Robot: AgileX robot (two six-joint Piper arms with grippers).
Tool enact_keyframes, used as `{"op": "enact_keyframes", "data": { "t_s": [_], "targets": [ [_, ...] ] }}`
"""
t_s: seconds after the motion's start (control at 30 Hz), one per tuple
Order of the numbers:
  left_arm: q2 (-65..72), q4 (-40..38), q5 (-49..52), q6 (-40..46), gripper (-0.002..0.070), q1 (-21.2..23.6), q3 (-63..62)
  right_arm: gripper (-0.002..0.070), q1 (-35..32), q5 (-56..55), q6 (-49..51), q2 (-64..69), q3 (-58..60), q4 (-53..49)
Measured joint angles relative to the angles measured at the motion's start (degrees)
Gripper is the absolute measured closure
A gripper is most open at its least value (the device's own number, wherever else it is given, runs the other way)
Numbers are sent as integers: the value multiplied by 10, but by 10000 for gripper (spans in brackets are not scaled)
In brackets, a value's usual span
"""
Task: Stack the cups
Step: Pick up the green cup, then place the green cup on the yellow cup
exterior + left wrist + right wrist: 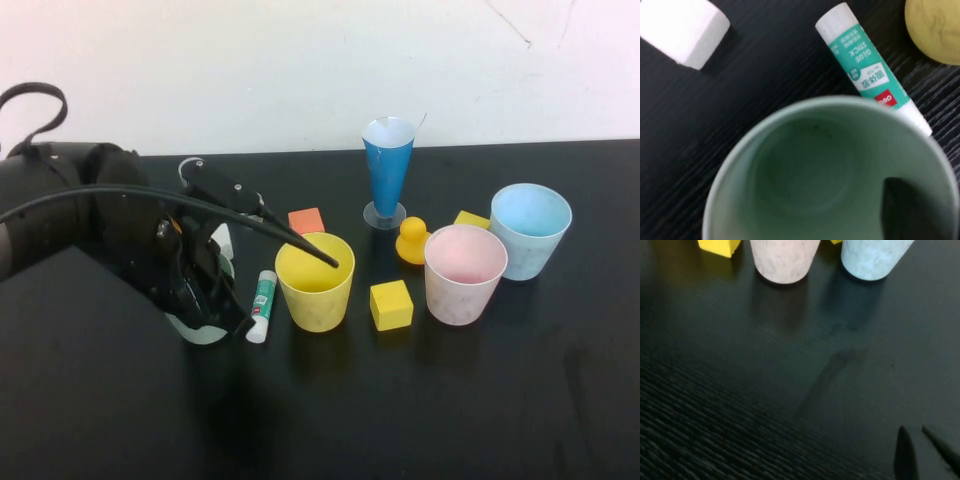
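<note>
No cups are stacked yet; all four stand apart on the black counter (480, 400). The left gripper (205, 300) is at the pale green cup (205, 330) at the near left, one finger (912, 210) inside its rim; whether it pinches the wall cannot be told. The yellow cup (316, 282) stands just right of it, the pink cup (463, 274) and light blue cup (529, 230) farther right. The right gripper (925, 455), pressed together, hovers near them. A glue stick (262, 305) lies between the green and yellow cups.
</note>
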Motion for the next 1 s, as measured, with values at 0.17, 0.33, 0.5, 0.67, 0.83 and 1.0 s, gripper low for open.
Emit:
{"op": "enact_keyframes", "data": {
  "t_s": [0.17, 0.33, 0.5, 0.67, 0.83, 1.0],
  "targets": [
    [0, 10, 32, -1, 660, 0, -49, 679, 0, 0, 0, 0, 0, 0],
    [0, 6, 105, -40, 666, 0, -152, 679, 0, 0, -5, 0, 0, 0],
    [0, -32, 139, -75, 666, -10, -238, 679, 0, 0, -9, 0, 0, 0],
    [3, -25, 147, -74, 666, -62, -250, 679, 0, -4, -12, 0, 0, 0],
    [34, -7, 149, -73, 666, -98, -250, 679, 0, -6, -13, 0, 0, 0],
    [60, -4, 149, -73, 666, -101, -250, 679, 0, -8, -13, 0, 0, 0]
  ]
}}
